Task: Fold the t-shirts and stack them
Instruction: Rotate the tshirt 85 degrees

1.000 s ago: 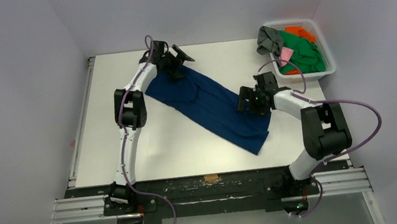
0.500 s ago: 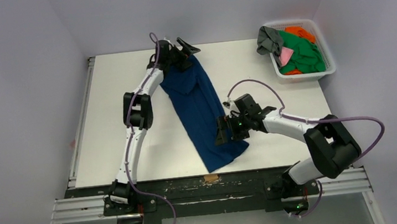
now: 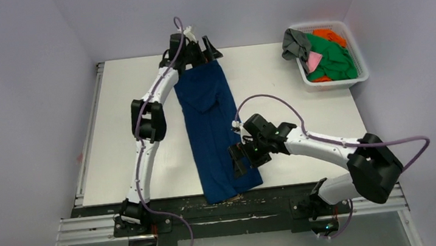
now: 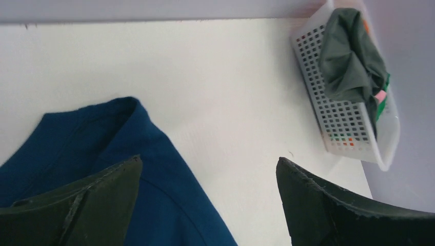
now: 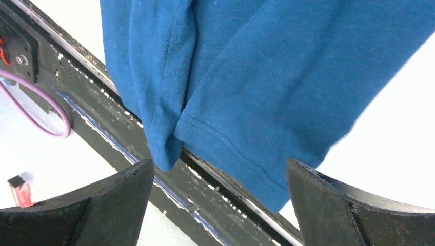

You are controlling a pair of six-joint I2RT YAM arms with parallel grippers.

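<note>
The left fingers (image 4: pixel 77 205) and right fingers (image 5: pixel 82 205) are spread, released. The navy t-shirt (image 3: pixel 213 129) lies well apart from the basket (image 3: pixel 337 84) — its hem farthest from that basket overhangs the tabletop (image 3: pixel 114 115) and could slide off.

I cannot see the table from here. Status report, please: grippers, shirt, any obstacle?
Left gripper open at the far end. Right gripper open over the near hem. Navy t-shirt lies as long strip, hem past the table edge. Nothing on it.

Your left arm (image 3: pixel 139 168) and right arm (image 3: pixel 318 143) are white tubes with chunky black joints (image 3: pixel 372 171). A thin purple cable (image 3: pixel 268 96) loops along each, and the fingers (image 4: pixel 328 205) are dark, rough-edged wedges.
</note>
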